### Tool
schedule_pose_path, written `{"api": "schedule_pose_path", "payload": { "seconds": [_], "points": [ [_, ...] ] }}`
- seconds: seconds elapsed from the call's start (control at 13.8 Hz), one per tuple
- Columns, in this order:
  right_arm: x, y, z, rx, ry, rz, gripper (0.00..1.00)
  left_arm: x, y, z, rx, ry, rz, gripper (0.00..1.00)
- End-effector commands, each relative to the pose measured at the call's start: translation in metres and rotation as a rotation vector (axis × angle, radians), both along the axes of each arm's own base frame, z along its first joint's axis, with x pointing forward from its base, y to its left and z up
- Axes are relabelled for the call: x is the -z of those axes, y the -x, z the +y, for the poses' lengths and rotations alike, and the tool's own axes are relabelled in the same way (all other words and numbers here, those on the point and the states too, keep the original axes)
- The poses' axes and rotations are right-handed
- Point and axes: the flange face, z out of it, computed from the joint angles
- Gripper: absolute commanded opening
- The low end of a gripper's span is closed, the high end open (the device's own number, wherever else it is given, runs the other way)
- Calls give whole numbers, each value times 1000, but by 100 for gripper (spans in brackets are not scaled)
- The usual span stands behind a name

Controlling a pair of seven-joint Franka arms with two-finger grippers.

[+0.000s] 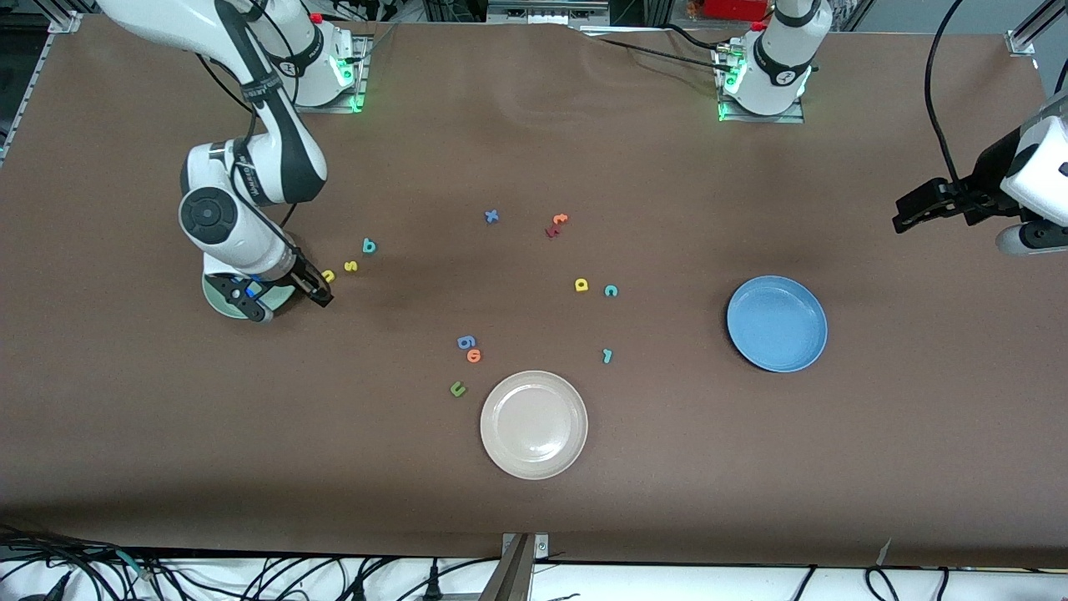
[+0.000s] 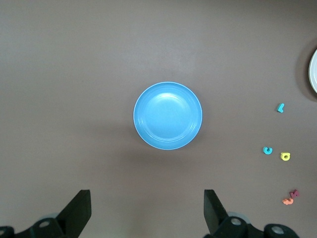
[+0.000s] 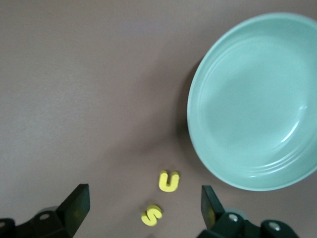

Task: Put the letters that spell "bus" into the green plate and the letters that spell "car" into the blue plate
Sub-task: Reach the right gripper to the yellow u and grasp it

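Jaws are held released on both grippers: right gripper [image 1: 321,294] by the pale mint-green round plate [image 1: 219,299], left gripper [image 1: 905,215] waiting. Mid-blue round plate [image 1: 777,323] is seen empty; all six letters are judged unplaced.

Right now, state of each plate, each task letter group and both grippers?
green plate: empty, partly under the right arm.
blue plate: empty.
cream plate: empty.
"bus" letters: on the table beside the green plate.
"car" letters: on the table, none in a plate.
right gripper: fingers open, empty, low by the yellow u.
left gripper: fingers open, empty, waiting above the blue plate.
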Motion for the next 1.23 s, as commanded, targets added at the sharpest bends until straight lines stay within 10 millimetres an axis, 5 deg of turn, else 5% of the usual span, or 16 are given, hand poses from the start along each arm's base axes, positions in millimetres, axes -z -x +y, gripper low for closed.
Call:
{"api": "schedule_pose_path", "payload": {
  "seconds": [0.0,0.51,0.94,1.16],
  "points": [
    [18,14,2,65,-9,-41,99,-6,-1,3,-3,-32,-13,100],
    [53,49,-4,120,-20,-66,99,-7,-1,4,-3,-31,-15,100],
    [69,55,-6,119,-15,-50,98,-6,-1,3,-3,-32,-15,100],
    [76,56,-6,119,-15,-50,79,-6,-1,3,-4,-32,-13,100]
  ]
}}
